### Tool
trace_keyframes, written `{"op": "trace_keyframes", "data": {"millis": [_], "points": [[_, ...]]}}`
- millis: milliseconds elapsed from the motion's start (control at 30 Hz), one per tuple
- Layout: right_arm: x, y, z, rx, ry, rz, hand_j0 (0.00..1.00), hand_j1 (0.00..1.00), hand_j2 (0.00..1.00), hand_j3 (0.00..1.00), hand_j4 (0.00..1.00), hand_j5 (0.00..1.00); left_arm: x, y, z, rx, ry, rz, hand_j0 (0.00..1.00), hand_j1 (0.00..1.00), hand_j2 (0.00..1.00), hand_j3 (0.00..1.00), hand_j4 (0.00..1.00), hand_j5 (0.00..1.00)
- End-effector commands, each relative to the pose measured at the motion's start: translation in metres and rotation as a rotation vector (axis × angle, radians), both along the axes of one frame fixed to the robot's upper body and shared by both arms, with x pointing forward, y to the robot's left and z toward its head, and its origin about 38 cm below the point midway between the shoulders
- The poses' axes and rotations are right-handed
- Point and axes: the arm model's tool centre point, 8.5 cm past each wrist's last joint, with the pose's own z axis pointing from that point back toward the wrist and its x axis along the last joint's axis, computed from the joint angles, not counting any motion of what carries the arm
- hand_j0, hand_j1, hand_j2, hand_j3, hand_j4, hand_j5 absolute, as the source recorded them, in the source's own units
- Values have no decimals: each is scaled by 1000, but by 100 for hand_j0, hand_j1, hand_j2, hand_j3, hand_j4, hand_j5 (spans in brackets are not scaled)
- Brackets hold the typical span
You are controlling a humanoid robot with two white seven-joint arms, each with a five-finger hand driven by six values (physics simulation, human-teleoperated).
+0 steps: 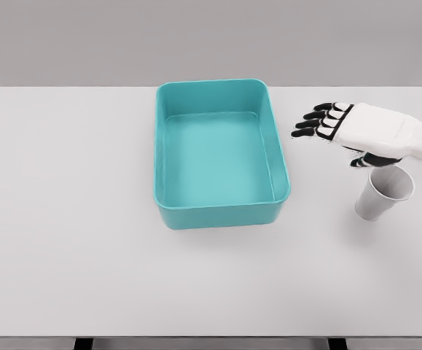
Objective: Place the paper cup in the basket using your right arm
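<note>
A: Where is the paper cup (383, 194)?

B: On the right side of the worktop (72, 240), well to the right of the basket (280, 197) and a little nearer than the basket's middle. It is white and stands tilted, its mouth turned up and toward the right, so the grey-white inside shows. Nothing can be seen in it.

A: Is anything holding it?

B: Hard to say for sure. The right robot hand (342, 131) comes in from the right edge, just beyond the cup on the far side. Its four long fingers (314, 124) are stretched out flat and slightly spread, pointing left toward the basket, and they close on nothing. The thumb (364, 160) hangs down at the cup's far rim; I cannot tell whether it touches the rim or only overlaps it in the head view. The hand has no grip around the cup.

A: And the basket?

B: A teal rectangular tub with rounded corners and a raised wall all round, sitting on the worktop a little right of centre, its long sides running near to far. Its floor is bare teal; it holds nothing. The cup is outside it, apart from its right wall, with a strip of bare worktop between them. The fingertips of the robot hand stop short of the basket's right wall, over that same strip.

A: What about the surface itself?

B: A plain pale worktop filling most of the view, with a grey wall (211, 36) behind its far edge.
</note>
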Motion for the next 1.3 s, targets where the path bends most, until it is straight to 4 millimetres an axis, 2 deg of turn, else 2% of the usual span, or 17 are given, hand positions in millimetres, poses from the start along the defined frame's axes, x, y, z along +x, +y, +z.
{"op": "trace_keyframes", "data": {"millis": [0, 133, 200, 233, 267, 333, 467, 633, 767, 1033, 1100, 1200, 1267], "points": [[3, -11, 19, 25, -50, -36, 100, 100, 100, 100, 100, 100, 0, 0, 0, 0, -2, 0, 100, 100, 100, 100, 100, 100], [1, -16, 16, 20, -49, -51, 100, 100, 100, 100, 100, 100, 0, 0, 0, 0, 1, -1, 100, 100, 100, 100, 100, 100], [1, -21, 23, 35, -70, -68, 100, 100, 100, 100, 100, 100, 0, 0, 0, 0, 1, -1, 100, 100, 100, 100, 100, 100], [0, -33, 32, 71, -96, -103, 100, 100, 100, 100, 100, 100, 0, 0, 0, 0, 1, 1, 100, 100, 100, 100, 100, 100], [-3, -36, 30, 118, -95, -118, 100, 100, 100, 100, 100, 100, 0, 0, 0, 0, -1, 0, 100, 100, 100, 100, 100, 100], [-13, -56, 33, 304, -46, -139, 100, 100, 100, 100, 100, 100, 0, 0, 0, 0, -2, 0, 100, 100, 100, 100, 100, 100], [-20, -68, 34, 475, 13, -134, 100, 100, 100, 100, 100, 100, 0, 0, 0, 0, -1, -1, 100, 100, 100, 100, 100, 100], [-32, -81, 4, 657, 172, -147, 100, 100, 100, 100, 100, 100, 0, 0, 0, 0, 1, -1, 100, 100, 100, 100, 100, 100], [-53, -110, -8, 761, 250, -195, 100, 100, 100, 100, 100, 100, 0, 0, 0, 0, 1, -1, 100, 100, 100, 100, 100, 100], [-67, -139, -55, 879, 372, -316, 100, 100, 100, 100, 100, 100, 0, 0, 0, 0, 1, 1, 100, 100, 100, 100, 100, 100], [-73, -144, -81, 925, 412, -368, 100, 100, 100, 100, 100, 100, 0, 0, 0, 0, 1, 1, 100, 100, 100, 100, 100, 100], [-74, -151, -96, 966, 418, -411, 100, 100, 100, 100, 100, 100, 0, 0, 0, 0, 1, 1, 100, 100, 100, 100, 100, 100], [-77, -159, -114, 1001, 436, -466, 100, 100, 100, 100, 100, 100, 0, 0, 0, 0, -1, -1, 100, 100, 100, 100, 100, 100]]}}
